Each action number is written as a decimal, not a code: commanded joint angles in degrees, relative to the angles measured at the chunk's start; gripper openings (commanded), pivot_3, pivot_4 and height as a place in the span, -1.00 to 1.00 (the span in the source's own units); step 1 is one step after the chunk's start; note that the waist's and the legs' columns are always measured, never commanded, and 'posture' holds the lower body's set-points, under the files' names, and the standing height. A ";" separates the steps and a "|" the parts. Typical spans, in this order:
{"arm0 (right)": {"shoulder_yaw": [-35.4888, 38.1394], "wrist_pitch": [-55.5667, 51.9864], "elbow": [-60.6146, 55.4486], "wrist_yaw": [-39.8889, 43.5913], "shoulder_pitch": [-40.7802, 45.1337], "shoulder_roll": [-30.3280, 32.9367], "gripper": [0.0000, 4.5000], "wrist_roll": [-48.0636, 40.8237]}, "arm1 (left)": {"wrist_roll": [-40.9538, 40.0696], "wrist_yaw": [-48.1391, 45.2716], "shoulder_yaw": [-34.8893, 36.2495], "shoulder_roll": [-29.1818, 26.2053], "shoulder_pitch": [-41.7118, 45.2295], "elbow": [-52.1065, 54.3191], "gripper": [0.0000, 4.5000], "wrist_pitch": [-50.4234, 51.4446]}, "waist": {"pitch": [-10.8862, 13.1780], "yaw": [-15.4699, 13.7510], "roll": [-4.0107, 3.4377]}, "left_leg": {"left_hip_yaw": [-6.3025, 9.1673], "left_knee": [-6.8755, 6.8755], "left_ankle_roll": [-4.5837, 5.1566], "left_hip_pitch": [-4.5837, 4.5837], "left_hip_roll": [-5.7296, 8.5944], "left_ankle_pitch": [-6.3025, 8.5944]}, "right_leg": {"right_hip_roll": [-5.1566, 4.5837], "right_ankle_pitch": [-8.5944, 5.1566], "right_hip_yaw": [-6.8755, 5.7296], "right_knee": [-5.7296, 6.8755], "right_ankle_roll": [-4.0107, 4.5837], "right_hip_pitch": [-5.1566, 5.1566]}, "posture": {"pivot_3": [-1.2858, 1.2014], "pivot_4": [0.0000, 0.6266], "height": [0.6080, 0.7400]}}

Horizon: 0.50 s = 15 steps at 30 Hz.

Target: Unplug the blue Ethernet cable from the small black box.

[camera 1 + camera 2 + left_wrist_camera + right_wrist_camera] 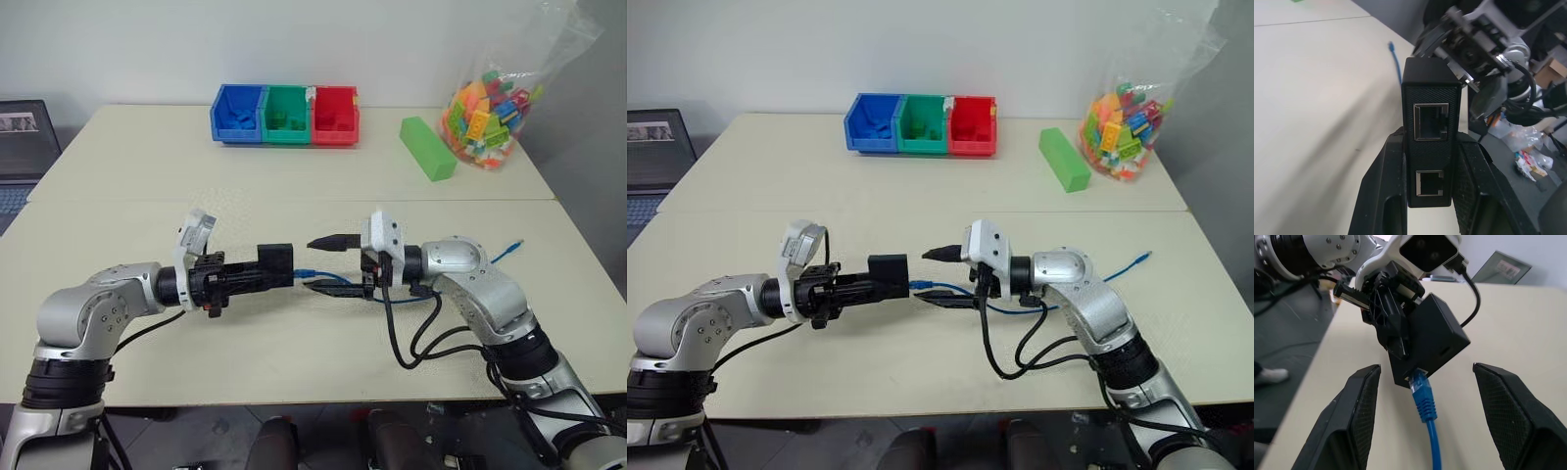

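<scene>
My left gripper [263, 270] is shut on the small black box [277, 262] and holds it above the table, in front of me. In the left wrist view, two empty ports show on the side of the box [1431, 93] facing that wrist. The blue Ethernet cable [1425, 404] meets a port on the far side of the box [1435, 340] with its plug. From there it runs right behind my right arm, and its other end [511, 249] lies on the table. My right gripper [315, 263] stands open, one finger above and one below the plug, touching nothing.
Blue [238, 113], green [286, 114] and red [335, 115] bins stand at the back of the table [147, 166]. A green block [427, 148] and a bag of coloured bricks [487, 108] sit at the back right. A laptop [20, 147] is at the far left.
</scene>
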State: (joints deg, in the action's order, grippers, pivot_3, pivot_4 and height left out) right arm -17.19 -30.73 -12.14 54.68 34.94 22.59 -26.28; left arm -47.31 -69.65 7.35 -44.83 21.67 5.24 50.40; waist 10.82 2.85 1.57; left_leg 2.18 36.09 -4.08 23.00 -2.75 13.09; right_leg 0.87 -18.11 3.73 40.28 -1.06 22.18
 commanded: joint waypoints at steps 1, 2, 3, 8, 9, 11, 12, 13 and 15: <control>3.82 -9.88 -2.44 -1.53 0.18 -1.11 0.41 -7.68 | -2.55 -0.60 1.40 0.09 2.16 2.19 -0.64 0.30 | 0.00 0.02 0.00 | 0.00 0.00 0.00 0.01 0.00 0.00 | 0.00 0.00 -0.01 0.00 0.00 0.00 | 0.03 -0.52 1.00; 4.52 -11.59 -2.48 -2.05 0.09 -1.51 0.41 -8.93 | -2.79 -0.51 1.43 0.13 2.34 2.22 -0.64 0.50 | 0.00 0.03 0.00 | -0.01 0.00 0.00 0.01 0.00 0.00 | 0.00 0.00 -0.02 -0.01 -0.01 0.00 | 0.03 -0.52 1.00; 5.24 -13.20 -2.49 -2.49 0.02 -1.92 0.41 -10.23 | -3.02 -0.44 1.43 0.12 2.41 2.18 -0.64 0.67 | 0.00 0.04 0.00 | -0.02 0.00 0.01 0.02 0.01 0.00 | 0.01 0.00 -0.02 -0.01 -0.01 0.01 | 0.03 -0.52 1.00; 7.77 -18.61 -2.26 -5.41 -0.04 -3.95 0.41 -14.21 | -4.27 -0.20 1.89 -0.02 1.97 2.02 -0.64 1.14 | 0.00 0.20 0.00 | -0.06 -0.02 0.01 0.02 0.00 0.01 | 0.02 -0.01 -0.05 -0.05 -0.03 0.03 | 0.03 -0.52 1.00; 8.37 -19.28 -1.89 -6.10 -0.01 -4.54 0.41 -14.89 | -4.34 -0.16 1.85 -0.06 1.87 2.13 -0.64 1.14 | 0.00 0.21 0.00 | -0.06 -0.02 0.01 0.02 0.00 0.01 | 0.02 -0.02 -0.05 -0.05 -0.03 0.03 | 0.03 -0.52 1.00; 9.11 -20.49 -1.53 -7.15 0.12 -5.41 0.41 -15.90 | -4.56 -0.12 1.89 -0.21 1.57 2.32 -0.64 1.11 | 0.00 0.24 0.00 | -0.05 -0.02 0.01 0.03 0.00 0.01 | 0.03 -0.02 -0.04 -0.05 -0.04 0.04 | 0.03 -0.52 1.00; 9.14 -21.02 -1.48 -7.22 0.18 -5.56 0.41 -16.16 | -4.69 -0.07 1.93 -0.24 1.52 2.34 -0.64 1.13 | 0.00 0.24 0.00 | -0.05 -0.02 0.01 0.03 0.00 0.01 | 0.03 -0.03 -0.04 -0.05 -0.05 0.04 | 0.03 -0.52 1.00; 8.99 -21.25 -1.39 -7.19 0.20 -5.58 0.41 -16.09 | -4.79 -0.01 1.96 -0.26 1.52 2.36 -0.64 1.17 | 0.00 0.25 0.00 | -0.05 -0.02 0.01 0.03 0.00 0.01 | 0.03 -0.03 -0.05 -0.06 -0.06 0.04 | 0.03 -0.52 1.00; 9.02 -21.77 -0.93 -7.65 0.06 -5.97 0.41 -16.29 | -4.98 -0.02 1.95 -0.29 1.54 2.52 -0.64 1.36 | 0.00 0.27 0.00 | -0.06 -0.02 0.01 0.04 0.00 0.01 | 0.03 -0.03 -0.06 -0.08 -0.06 0.04 | 0.03 -0.52 1.00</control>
State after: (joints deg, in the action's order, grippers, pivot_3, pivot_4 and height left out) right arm -9.61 -52.10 -12.40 47.33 34.80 17.07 -41.12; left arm -50.74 -69.38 7.44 -44.61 23.03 6.11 51.83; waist 10.82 3.12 1.57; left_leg 2.12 36.06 -4.07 23.04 -2.74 13.10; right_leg 0.90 -18.14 3.66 40.20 -1.13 22.22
